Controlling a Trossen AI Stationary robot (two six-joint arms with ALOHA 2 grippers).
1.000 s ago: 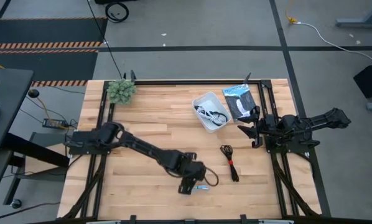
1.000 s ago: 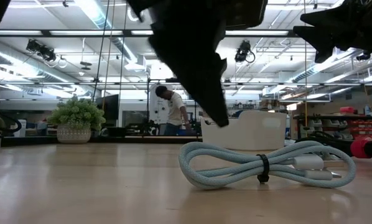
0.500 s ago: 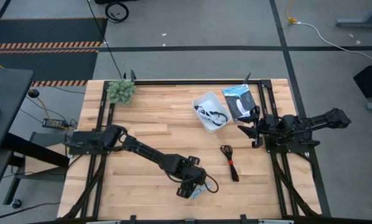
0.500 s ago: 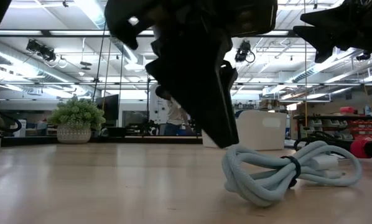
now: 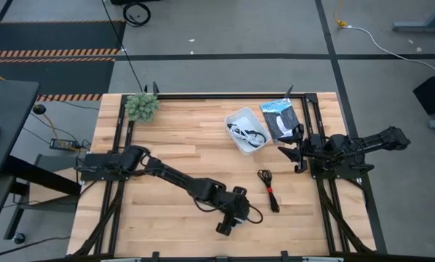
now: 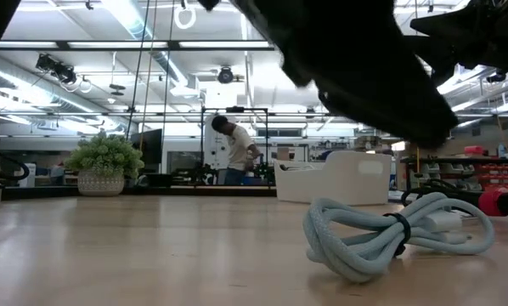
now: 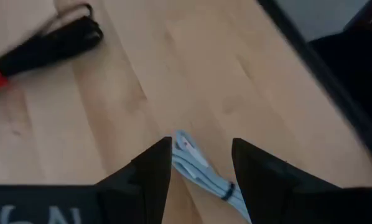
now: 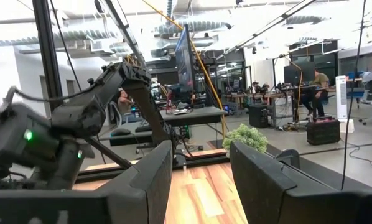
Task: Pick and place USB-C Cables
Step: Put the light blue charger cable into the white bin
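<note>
The short light blue cable (image 6: 390, 242) lies bundled on the table near its near edge, bound by a dark tie. My left gripper (image 7: 201, 149) hovers open just above it, with one end of the cable (image 7: 195, 167) showing between its fingers. In the high view, my left gripper (image 5: 226, 223) hides this cable. The black cable with the red tie (image 5: 268, 191) lies flat to the right of it. A white cable and a black one sit in the white tray (image 5: 237, 141). My right gripper (image 8: 201, 158) waits open at the table's right edge (image 5: 296, 154).
A flat blue-and-black packet (image 5: 279, 118) lies right of the tray. A potted plant (image 5: 142, 107) stands at the far left corner. Bare wood stretches left of my left arm. A person stands in the room beyond the table (image 6: 235, 157).
My left gripper came down on the light blue cable's left end and pushed it toward the right, so the bundle bunched up shorter and taller. The gripper then rose clear of it and swung toward the right, turning as it went. The cable lies still where it was pushed.
</note>
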